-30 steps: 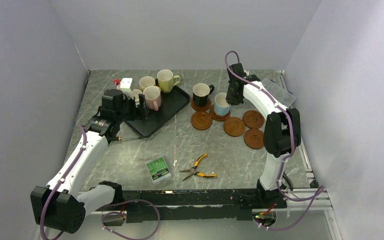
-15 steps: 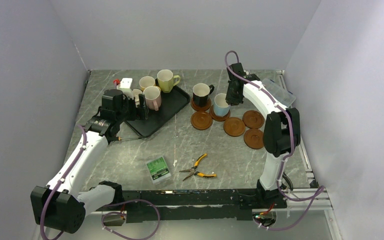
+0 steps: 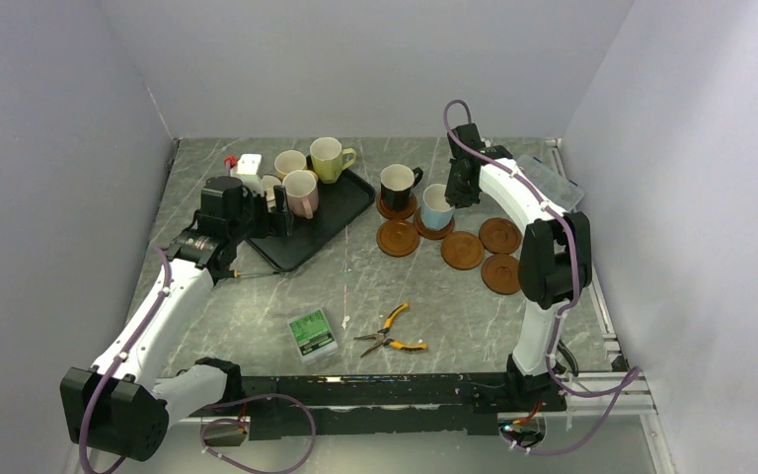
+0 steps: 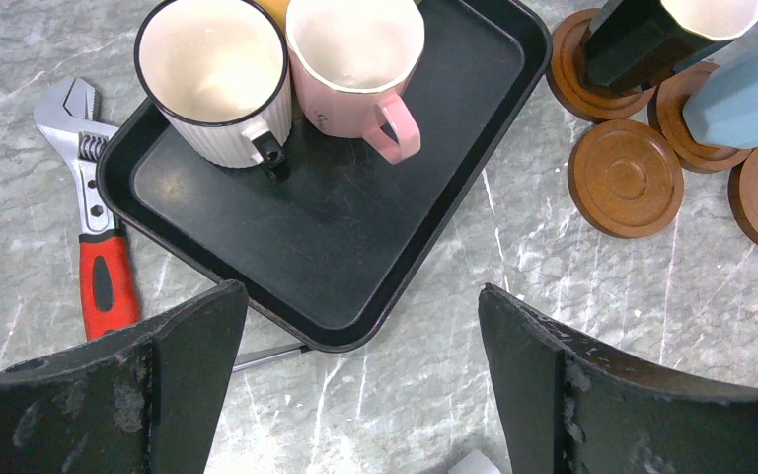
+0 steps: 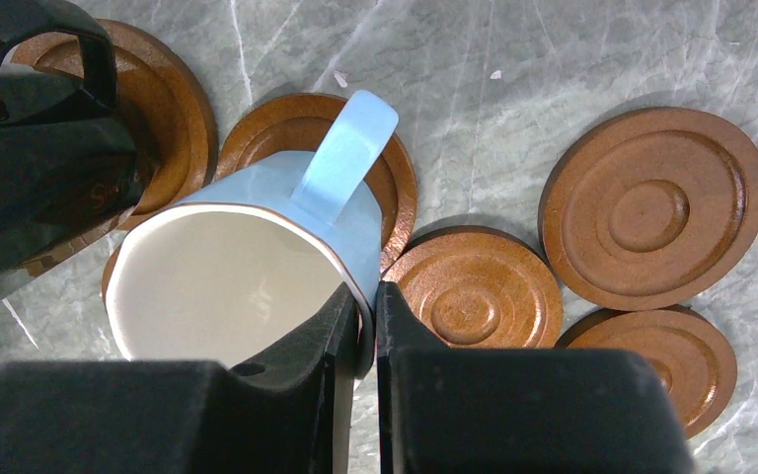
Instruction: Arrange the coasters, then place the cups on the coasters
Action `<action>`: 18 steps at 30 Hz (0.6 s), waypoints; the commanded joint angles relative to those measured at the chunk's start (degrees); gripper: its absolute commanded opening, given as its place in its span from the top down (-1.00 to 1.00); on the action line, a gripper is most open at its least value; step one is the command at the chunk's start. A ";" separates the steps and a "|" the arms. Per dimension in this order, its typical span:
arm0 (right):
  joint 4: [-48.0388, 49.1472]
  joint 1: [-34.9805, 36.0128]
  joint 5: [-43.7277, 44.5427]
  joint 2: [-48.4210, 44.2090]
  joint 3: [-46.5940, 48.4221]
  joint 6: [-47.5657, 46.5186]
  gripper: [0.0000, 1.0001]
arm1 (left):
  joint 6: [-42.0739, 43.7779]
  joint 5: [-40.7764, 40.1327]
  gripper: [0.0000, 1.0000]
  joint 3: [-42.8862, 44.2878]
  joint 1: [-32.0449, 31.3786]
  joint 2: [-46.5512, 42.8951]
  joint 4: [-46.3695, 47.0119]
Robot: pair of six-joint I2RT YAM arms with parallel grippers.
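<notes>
The light blue cup (image 5: 237, 267) stands on a coaster (image 5: 400, 178), its handle pointing away. My right gripper (image 5: 367, 291) is shut on its rim, one finger inside and one outside. Beside it the black cup (image 3: 396, 185) rests on another coaster (image 3: 383, 209). Several bare coasters (image 3: 462, 250) lie near and right of these. The pink cup (image 4: 355, 59) and the cream-white cup (image 4: 212, 84) sit in the black tray (image 4: 355, 237), with the yellow-green cup (image 3: 328, 158) and yellow-orange cup (image 3: 289, 163) behind. My left gripper (image 4: 360, 291) hangs open over the tray's near corner, holding nothing.
A red-handled wrench (image 4: 94, 207) lies left of the tray. Yellow-handled pliers (image 3: 390, 336) and a small green box (image 3: 312, 333) lie on the near table. A clear plastic case (image 3: 550, 178) sits at the back right.
The right arm's elbow has shifted a touch. The cups, the coasters and the left arm stand as before.
</notes>
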 commanded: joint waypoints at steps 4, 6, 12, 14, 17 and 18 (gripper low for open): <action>2.41 -0.21 0.49 -0.85 2.71 -0.31 0.44 | 0.10 0.37 -0.86 -0.16 0.21 -1.22 1.81; 2.58 -0.19 0.24 -1.09 2.74 -0.24 0.33 | 0.15 0.29 -0.86 -0.25 0.20 -1.36 1.89; 1.72 -0.13 0.54 -1.83 3.49 -0.49 0.15 | 0.11 0.45 -0.86 -0.16 0.17 -1.46 1.81; 1.02 -0.13 1.03 -2.52 4.02 -0.78 0.12 | -0.25 0.60 -0.86 0.04 0.21 -1.76 1.85; 0.46 -0.10 1.79 -5.46 4.04 -1.42 0.01 | -1.56 2.26 -0.87 1.20 0.22 -1.48 2.60; 1.05 -0.12 1.82 -7.01 3.53 -1.84 -0.05 | -1.83 3.16 -0.87 2.14 0.21 -0.84 2.55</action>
